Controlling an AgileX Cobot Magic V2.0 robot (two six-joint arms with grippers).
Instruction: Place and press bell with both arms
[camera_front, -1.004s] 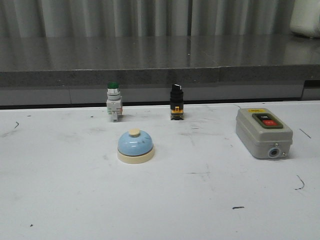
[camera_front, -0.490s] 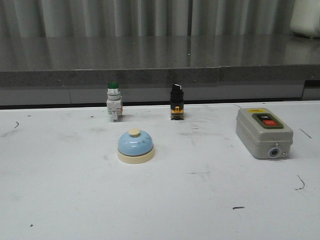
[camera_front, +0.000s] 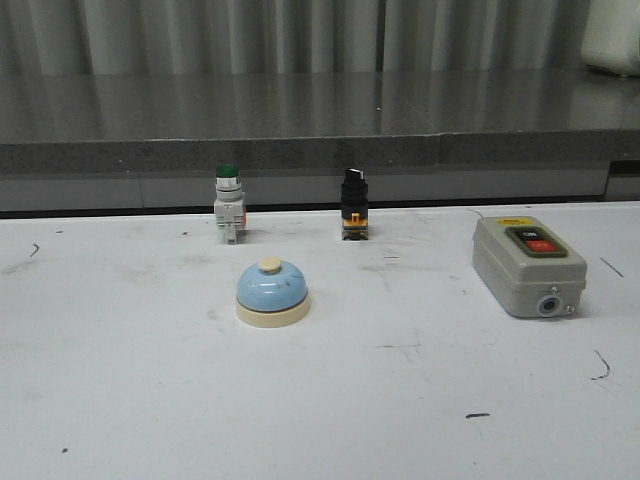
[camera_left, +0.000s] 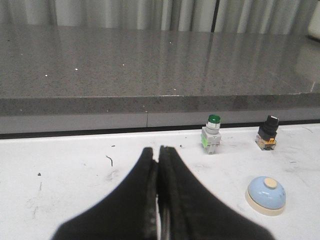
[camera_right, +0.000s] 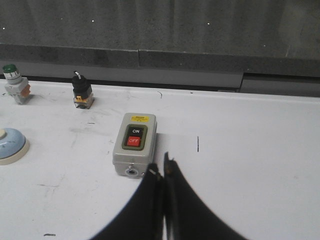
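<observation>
Bell (camera_front: 272, 293) upright on white table (camera_front: 150, 400), centre-left, nothing touching it. Green-capped button (camera_front: 228, 203) just behind; black selector switch (camera_front: 353, 203) behind-right; grey switch box (camera_front: 527, 265) well apart to right. L gripper (camera_left: 158, 155) fingers pressed together, empty. R gripper (camera_right: 161, 172) same, high over table.

— What's behind the white, scuffed bench (camera_front: 150, 400)?
— A dark speckled stone counter (camera_front: 300, 110), shiny on top.
— And beyond it?
— Pale grey curtains (camera_front: 250, 35) in folds.
</observation>
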